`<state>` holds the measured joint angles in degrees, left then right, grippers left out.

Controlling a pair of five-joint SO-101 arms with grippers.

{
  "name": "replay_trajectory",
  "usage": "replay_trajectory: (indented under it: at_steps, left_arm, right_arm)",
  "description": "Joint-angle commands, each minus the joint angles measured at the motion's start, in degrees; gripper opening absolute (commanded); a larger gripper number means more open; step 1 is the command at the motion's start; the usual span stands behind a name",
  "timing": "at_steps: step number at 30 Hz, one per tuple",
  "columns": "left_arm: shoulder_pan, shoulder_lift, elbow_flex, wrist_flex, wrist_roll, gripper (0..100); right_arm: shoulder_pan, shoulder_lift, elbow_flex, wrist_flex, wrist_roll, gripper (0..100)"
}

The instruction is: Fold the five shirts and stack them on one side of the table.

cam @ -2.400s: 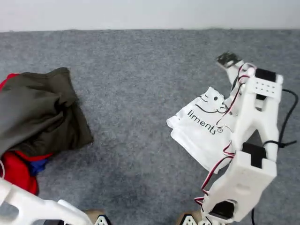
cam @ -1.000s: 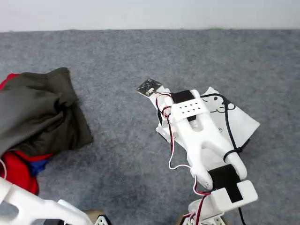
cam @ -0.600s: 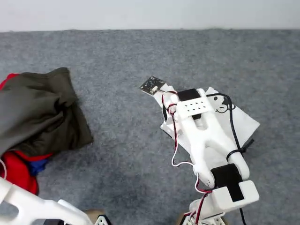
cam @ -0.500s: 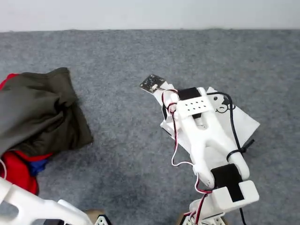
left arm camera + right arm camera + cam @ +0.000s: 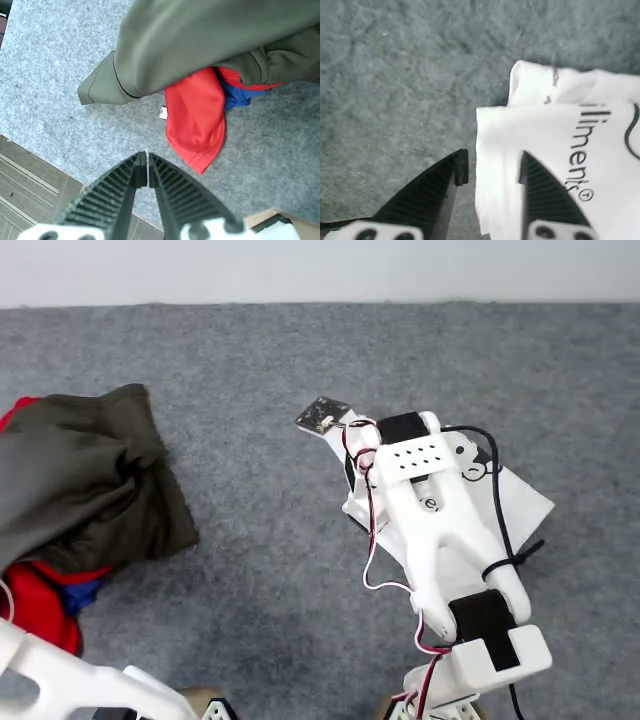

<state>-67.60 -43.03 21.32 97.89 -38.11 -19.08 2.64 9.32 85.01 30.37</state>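
Two white robot arms at a grey, carpet-textured tabletop (image 5: 270, 370), seen from above. On the right half, a white shirt (image 5: 520, 505) with black lettering and a cartoon drawing, lying flat in a loose fold, partly hidden beneath the right arm (image 5: 430, 510) stretched over it. At that arm's far end, a small circuit board (image 5: 320, 418) sticking out past the shirt's left edge.

From the right wrist: right gripper (image 5: 492, 160) released, jaws partly open and straddling the edge of the white shirt (image 5: 555, 135). One black ribbed jaw over bare grey tabletop (image 5: 395, 60), the other over the white cloth. Grasping nothing. Behind the upper layer, a second fold of the same shirt peeking out.

On the far left of the tabletop, well apart from the white shirt, a crumpled heap. An olive shirt (image 5: 90, 480) draped on top, a red shirt (image 5: 35, 605) poking out beneath it at the near edge and again at the far corner, a scrap of blue shirt (image 5: 85, 592) wedged between the two. In the near-left corner, part of the left arm (image 5: 70, 680).

From the left wrist: left gripper (image 5: 148, 162) clenched, jaws pressed almost together with nothing between them, hanging above the tabletop (image 5: 55, 65) near the heap. Beyond the tips, the olive shirt (image 5: 210, 40) over the red shirt (image 5: 195, 120), blue shirt (image 5: 235, 95) just beside the red. At the red cloth's edge, a small white tag (image 5: 163, 113). Past the tabletop's edge, wood-plank floor (image 5: 25, 185).
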Motion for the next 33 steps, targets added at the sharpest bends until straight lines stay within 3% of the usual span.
replay_trajectory:
  at_steps: [1,8,23,28,33]
  left_arm:
    - [-0.09,-1.32,-0.31,0.44,-0.18,1]
    - [0.44,-6.59,-0.13,0.35,-0.09,1]
    - [0.44,-16.44,13.67,-4.4,-0.35,1]
    - [0.44,-18.11,14.46,-4.4,-0.35,1]
    - [0.44,-18.2,14.46,-4.4,-0.35,1]
  right_arm:
    - [-1.8,-2.68,-2.29,0.66,-1.67,20.4]
    - [-2.59,-2.24,3.52,-8.75,-1.58,20.4]
    - [0.04,6.46,2.9,-11.03,-1.41,18.2]
    - [0.92,8.04,-0.18,-12.35,4.04,4.6]
    - [2.33,10.95,-3.87,-11.91,4.4,3.9]
